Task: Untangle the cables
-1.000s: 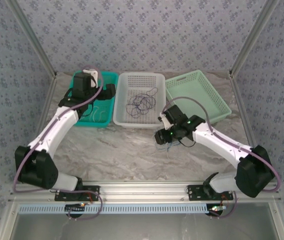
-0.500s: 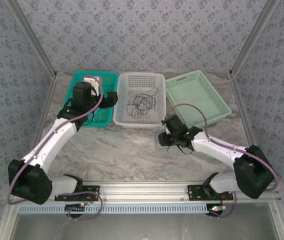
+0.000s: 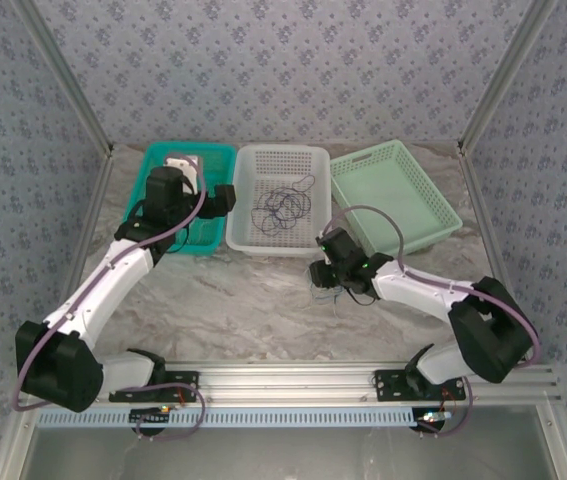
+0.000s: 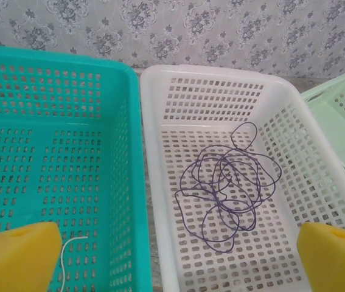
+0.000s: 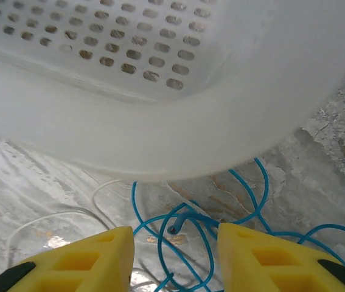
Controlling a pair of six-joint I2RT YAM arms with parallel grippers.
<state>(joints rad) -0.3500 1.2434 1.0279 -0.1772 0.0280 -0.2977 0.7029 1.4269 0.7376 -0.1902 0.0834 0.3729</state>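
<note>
The right arm (image 3: 418, 288) has sunk lower at the white basket's (image 5: 160, 128) near-right corner, right gripper (image 5: 175, 243) parted astride the blue cable (image 5: 172, 229); left gripper (image 4: 178, 249) gapes, empty.

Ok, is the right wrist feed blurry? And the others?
Right wrist: the white basket wall is close, soft and washed out; the blue cable on the table is sharp, with slight glare lower left. Left wrist: evenly lit, crisp on the purple cable. Top external: clear, but the blue cable by the right hand is too small to resolve.
</note>
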